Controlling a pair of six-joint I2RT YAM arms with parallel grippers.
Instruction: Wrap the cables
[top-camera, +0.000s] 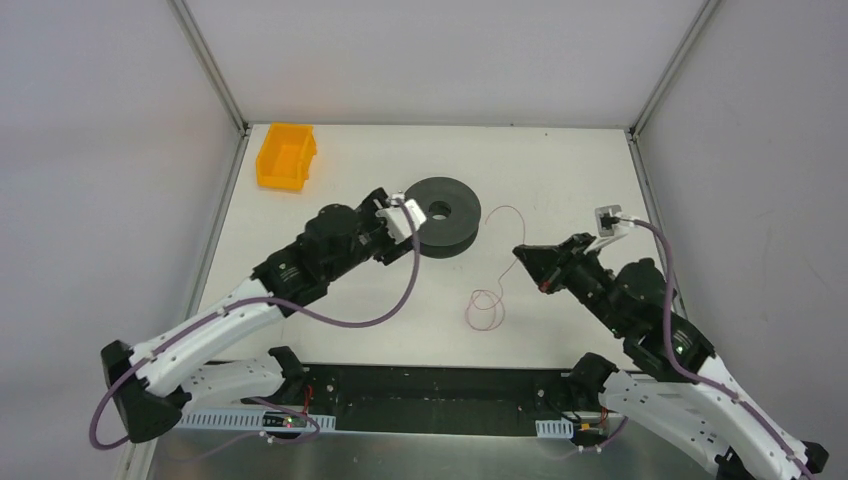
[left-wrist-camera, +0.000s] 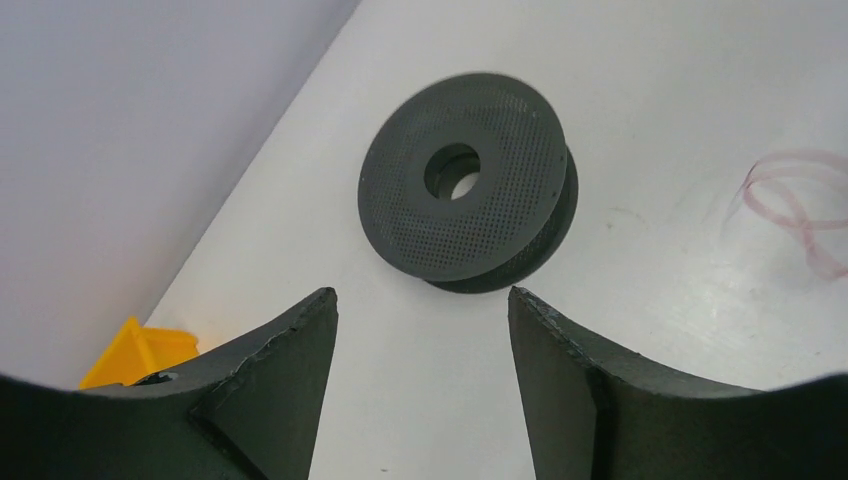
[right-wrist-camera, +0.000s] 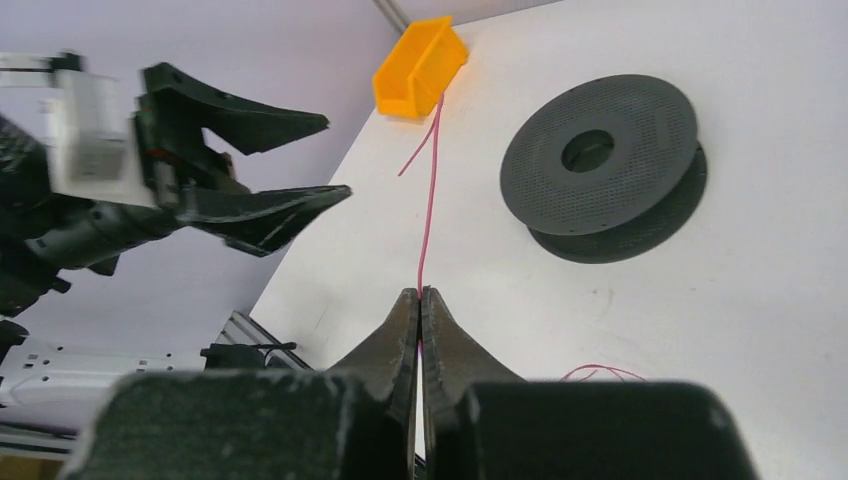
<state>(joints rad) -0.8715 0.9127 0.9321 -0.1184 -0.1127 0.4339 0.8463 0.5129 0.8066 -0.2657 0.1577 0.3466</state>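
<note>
Seen from above, the right claw (right-wrist-camera: 420, 298), clamped shut on the cables (right-wrist-camera: 429, 200), has the thin red strand's slack looped on the worktop (top-camera: 560, 170) at its 7 o'clock, while the spool (top-camera: 455, 230) lies at 10 o'clock, nearer the open left claw (left-wrist-camera: 422, 300).

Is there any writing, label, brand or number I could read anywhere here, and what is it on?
None can be read.
The spool, bin, wire and table show no lettering.
Any print on the small boards by the arm bases is too small to read.
</note>
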